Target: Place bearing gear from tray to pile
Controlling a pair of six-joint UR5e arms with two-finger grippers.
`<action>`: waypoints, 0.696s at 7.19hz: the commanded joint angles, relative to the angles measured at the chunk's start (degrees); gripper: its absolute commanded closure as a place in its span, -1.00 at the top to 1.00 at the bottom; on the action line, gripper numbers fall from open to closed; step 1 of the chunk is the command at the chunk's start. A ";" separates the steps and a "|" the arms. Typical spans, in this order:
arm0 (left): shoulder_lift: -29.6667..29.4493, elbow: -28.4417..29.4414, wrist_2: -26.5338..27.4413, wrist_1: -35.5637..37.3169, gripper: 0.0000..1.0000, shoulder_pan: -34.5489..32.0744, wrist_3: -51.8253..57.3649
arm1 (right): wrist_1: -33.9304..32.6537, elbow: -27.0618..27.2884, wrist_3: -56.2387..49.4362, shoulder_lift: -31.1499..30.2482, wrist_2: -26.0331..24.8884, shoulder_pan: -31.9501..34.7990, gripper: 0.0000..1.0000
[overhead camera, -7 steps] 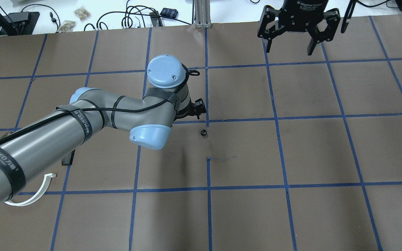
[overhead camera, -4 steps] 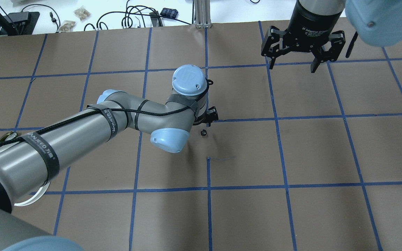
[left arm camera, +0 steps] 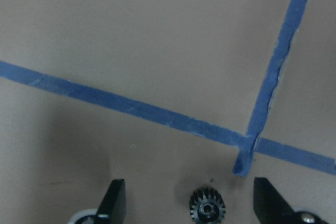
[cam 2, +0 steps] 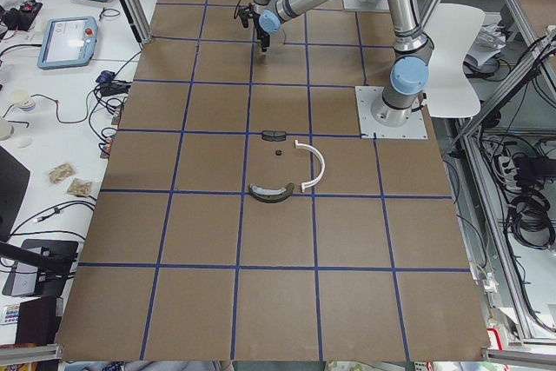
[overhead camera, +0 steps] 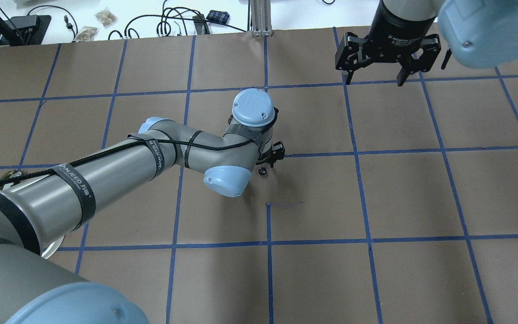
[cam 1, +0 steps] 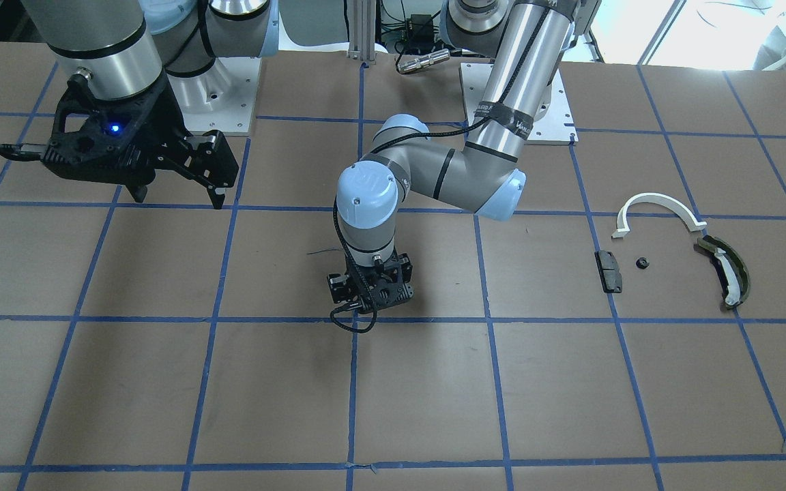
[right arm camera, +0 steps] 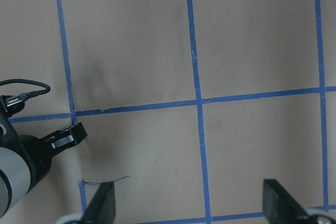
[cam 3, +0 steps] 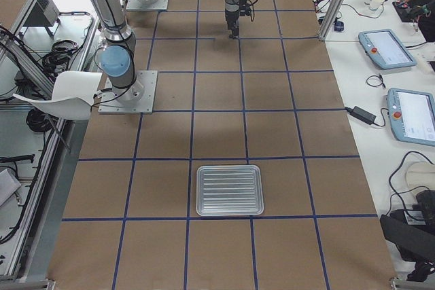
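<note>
A small black toothed bearing gear [overhead camera: 262, 171] lies on the brown table near a tape crossing. In the left wrist view the gear [left arm camera: 207, 209] sits low between the two spread fingertips. My left gripper [left arm camera: 190, 203] is open, points down and hovers right over the gear; it also shows in the front view [cam 1: 371, 290]. The pile lies apart on my left side: a white half-ring arc [cam 1: 659, 206], a black block [cam 1: 608, 271], a small black part [cam 1: 642, 262] and an olive-green curved piece [cam 1: 724, 269]. My right gripper [overhead camera: 373, 80] is open and empty at the far right.
The ribbed metal tray [cam 3: 229, 189] stands far off on my right side and looks empty. Blue tape lines grid the table. Cables and small bags [overhead camera: 105, 16] lie on the white bench beyond the far edge.
My left arm has come down, bringing its gripper from close above the gear to lower over it. My right gripper has come in lower over the far right of the table.
</note>
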 commanded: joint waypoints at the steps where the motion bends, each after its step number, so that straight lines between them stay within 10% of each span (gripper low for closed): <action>1: -0.05 -0.45 -0.89 -0.16 -0.51 -0.50 0.33 | -0.09 0.36 -1.14 -0.09 -1.34 0.20 1.00; 5: 1.52 -0.18 -1.95 -0.25 -1.00 -0.42 0.94 | -0.09 0.54 -0.78 -0.35 -1.34 0.20 1.00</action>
